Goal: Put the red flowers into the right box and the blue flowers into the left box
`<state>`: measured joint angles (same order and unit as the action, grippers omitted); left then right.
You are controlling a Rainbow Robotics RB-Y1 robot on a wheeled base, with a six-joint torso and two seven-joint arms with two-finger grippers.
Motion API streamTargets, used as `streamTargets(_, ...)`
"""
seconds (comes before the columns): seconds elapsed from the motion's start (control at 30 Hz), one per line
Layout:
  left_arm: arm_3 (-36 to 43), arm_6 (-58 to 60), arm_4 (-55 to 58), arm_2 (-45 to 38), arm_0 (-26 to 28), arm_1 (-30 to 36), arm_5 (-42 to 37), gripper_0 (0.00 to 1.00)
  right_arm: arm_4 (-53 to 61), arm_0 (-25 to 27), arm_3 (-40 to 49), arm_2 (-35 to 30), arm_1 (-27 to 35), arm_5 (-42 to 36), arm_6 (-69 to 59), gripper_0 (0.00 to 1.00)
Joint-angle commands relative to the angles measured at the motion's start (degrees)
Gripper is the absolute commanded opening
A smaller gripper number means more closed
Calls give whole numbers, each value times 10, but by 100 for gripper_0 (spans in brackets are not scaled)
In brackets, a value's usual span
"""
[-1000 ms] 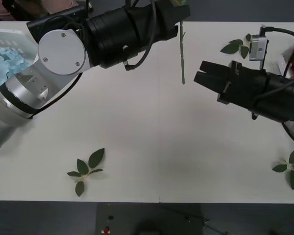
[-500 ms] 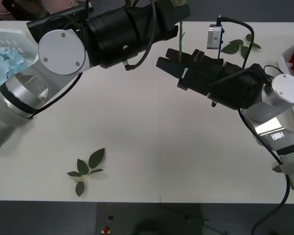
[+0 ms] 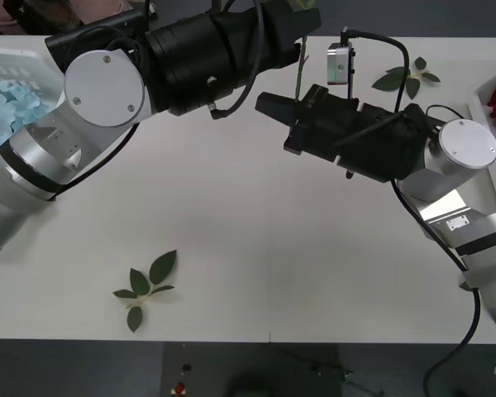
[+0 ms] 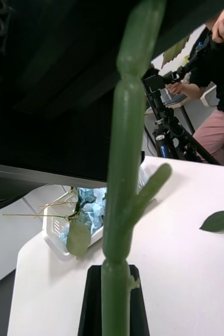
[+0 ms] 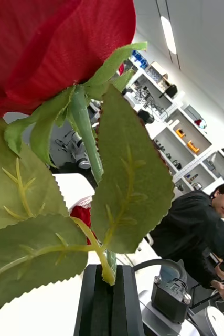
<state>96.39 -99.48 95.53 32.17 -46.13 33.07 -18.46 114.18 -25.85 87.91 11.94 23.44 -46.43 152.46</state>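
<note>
Left gripper point(image 5: 110, 294) is clamped on the stem of a red flower point(image 5: 49, 47), held above the bench point(image 3: 256, 240). Right gripper point(image 3: 274, 107) is at that stem point(image 4: 123, 173); its fingers are closed on it.

We see the left arm sweep from the lower left of the frame up across the top, its silver shoulder joints leading into a black forearm, with the left gripper point(image 3: 304, 15) at the top centre, its fingers pressed together around a thin stem. The right arm enters from the lower right edge, bends at a silver elbow, and reaches leftward; the right gripper point(image 3: 274, 114) sits at centre, its black fingers closed against that same stem.
</note>
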Motion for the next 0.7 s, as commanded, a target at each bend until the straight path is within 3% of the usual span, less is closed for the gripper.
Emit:
streamTargets(0.03,6,-13,-2,2,-6,0,5,0,-5,-17,5,-5,-17,2,-21,0)
streamTargets(0.1,6,-13,-2,2,-6,0,5,0,-6,-17,5,-5,-17,1,-22,0)
streamTargets(0.13,6,-13,-2,2,-6,0,5,52,-7,-17,6,-4,-17,1,-23,0)
streamTargets(0.17,6,-13,-2,2,-6,0,5,83,-7,-17,5,-4,-17,1,-23,0)
streamTargets(0.2,6,-13,-2,2,-6,0,5,96,-8,-17,5,-4,-18,1,-23,0)
streamTargets(0.23,6,-13,-2,2,-6,0,5,100,-9,-17,6,-4,-17,1,-23,0)
streamTargets(0.7,6,-13,-2,2,-6,0,5,100,-22,-17,5,-4,-15,3,-30,0)
